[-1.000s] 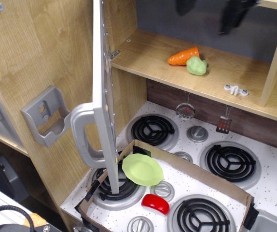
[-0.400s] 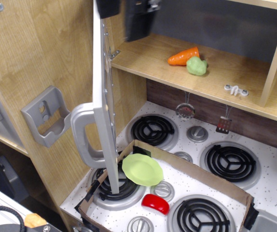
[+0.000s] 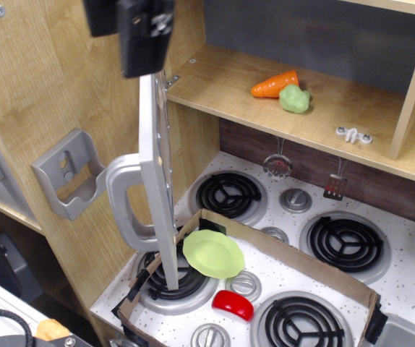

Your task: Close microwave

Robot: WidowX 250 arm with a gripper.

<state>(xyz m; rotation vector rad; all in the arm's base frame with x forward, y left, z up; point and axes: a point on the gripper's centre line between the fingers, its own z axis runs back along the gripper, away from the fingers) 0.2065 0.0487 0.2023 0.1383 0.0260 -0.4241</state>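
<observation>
The microwave door (image 3: pixel 155 166) is silver-grey and stands wide open, seen edge-on, swung out over the stove. Its chunky curved grey handle (image 3: pixel 123 206) faces left. The open microwave cavity is the wooden shelf (image 3: pixel 222 83) behind it, holding a carrot (image 3: pixel 274 84) and a green vegetable (image 3: pixel 294 98). My gripper (image 3: pixel 118 25) is black and blurred at the top left, just above and left of the door's top edge, on the handle side. Its two fingers show as dark blocks close together. I cannot tell whether it touches the door.
A grey plastic bracket (image 3: pixel 69 173) is fixed to the wooden wall left of the door. Below is a toy stove (image 3: pixel 410 253) with a cardboard box (image 3: pixel 301 256) holding a green plate (image 3: pixel 213 253) and a red object (image 3: pixel 233 304).
My gripper has swept from the top right, across the shelf opening, to the top left above the door's outer side. The door has not moved.
</observation>
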